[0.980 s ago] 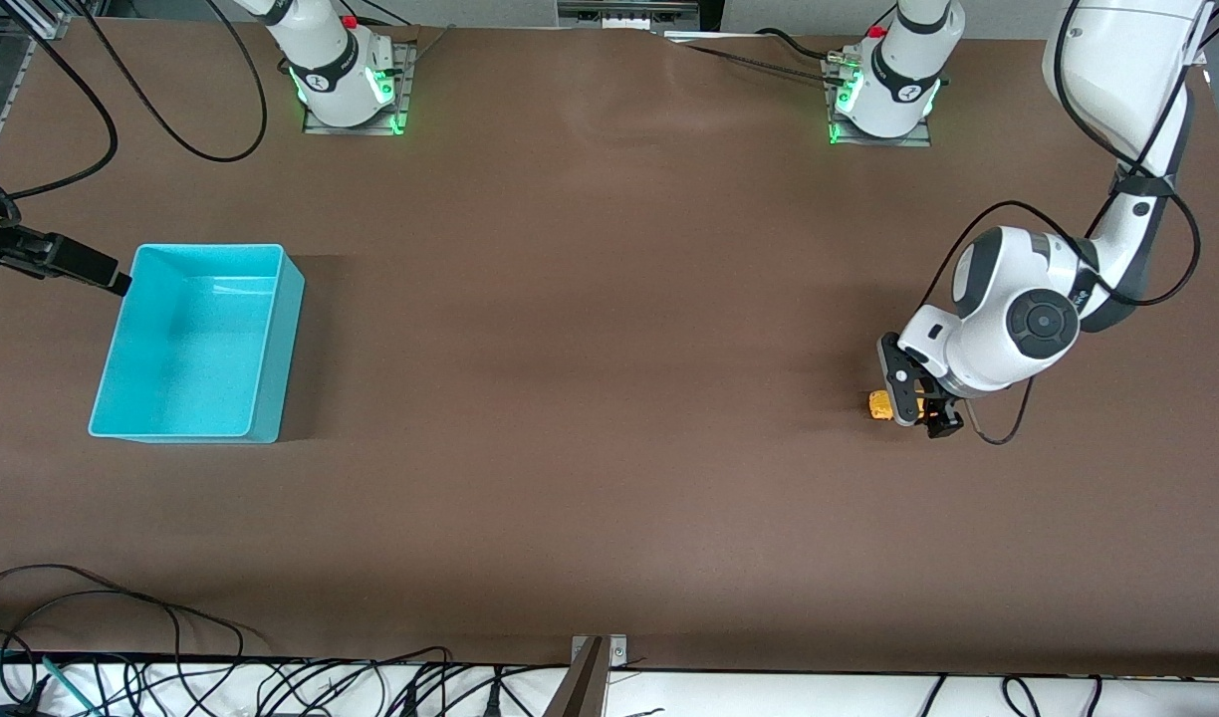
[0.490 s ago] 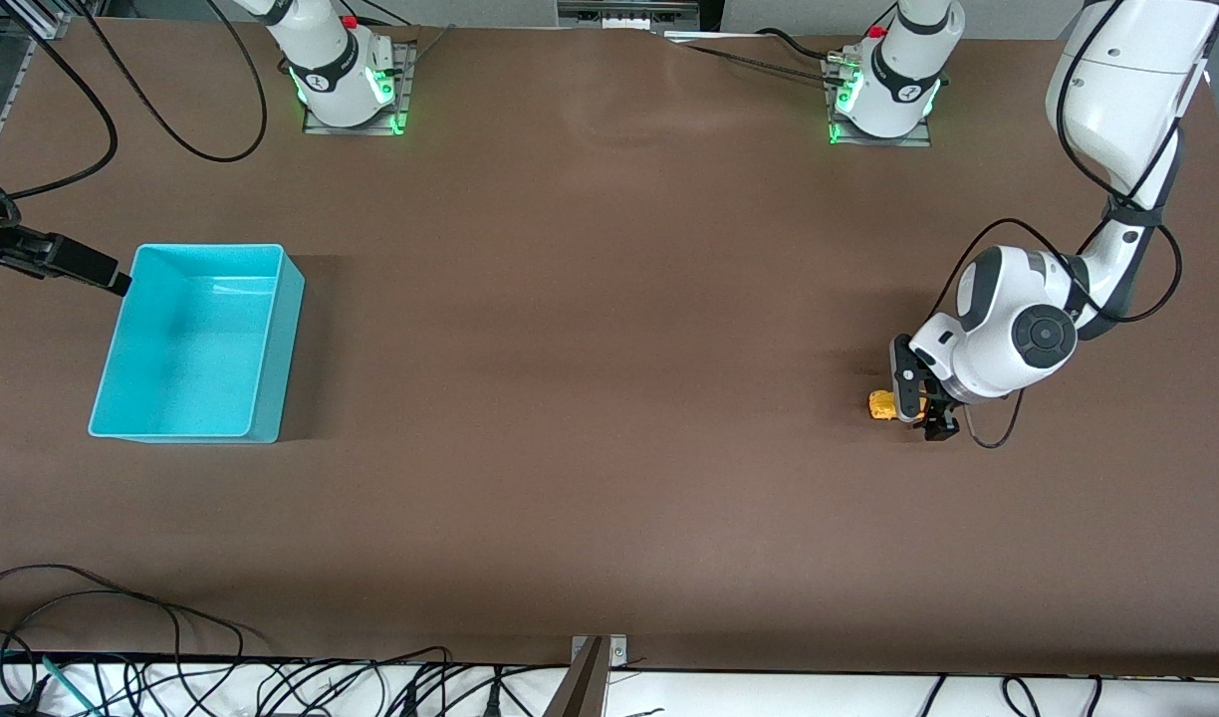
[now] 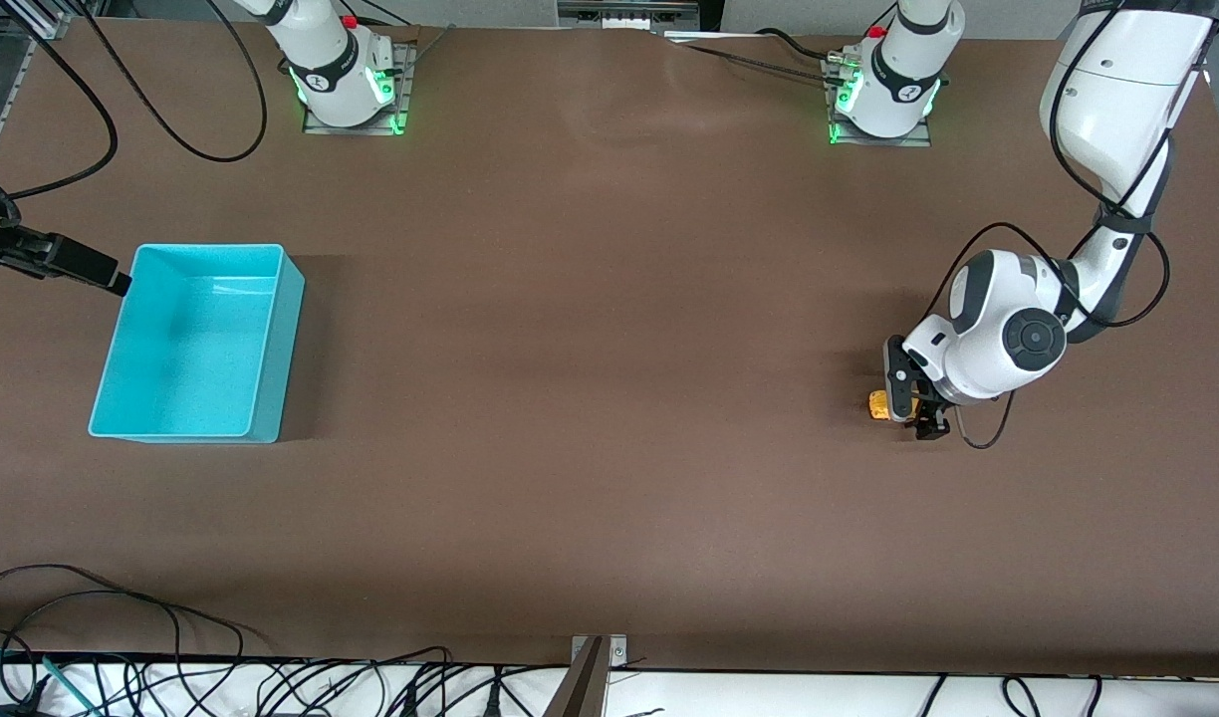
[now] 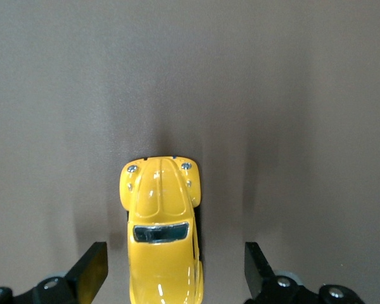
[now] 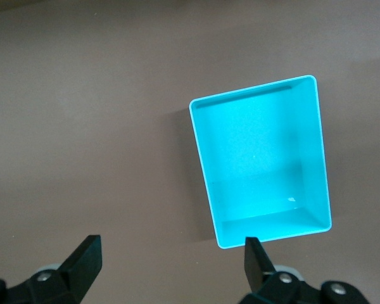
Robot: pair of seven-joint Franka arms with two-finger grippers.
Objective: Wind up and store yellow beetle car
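The yellow beetle car (image 3: 879, 404) stands on the brown table near the left arm's end. In the left wrist view the car (image 4: 161, 228) lies between my two fingers with gaps on both sides. My left gripper (image 3: 915, 411) is down at the table, open around the car's rear part, not touching it (image 4: 175, 272). The turquoise bin (image 3: 196, 339) stands empty toward the right arm's end. My right gripper (image 3: 100, 273) hangs open and empty in the air beside the bin's edge; the right wrist view shows the gripper (image 5: 171, 266) and the bin (image 5: 256, 152) from above.
Cables (image 3: 121, 607) lie along the table edge nearest the front camera. The two arm bases (image 3: 346, 80) stand at the edge farthest from the front camera. Bare brown table lies between the car and the bin.
The left arm's wrist and elbow have shifted slightly and the gripper has settled lower around the car. The car, the bin and the right gripper have not moved.
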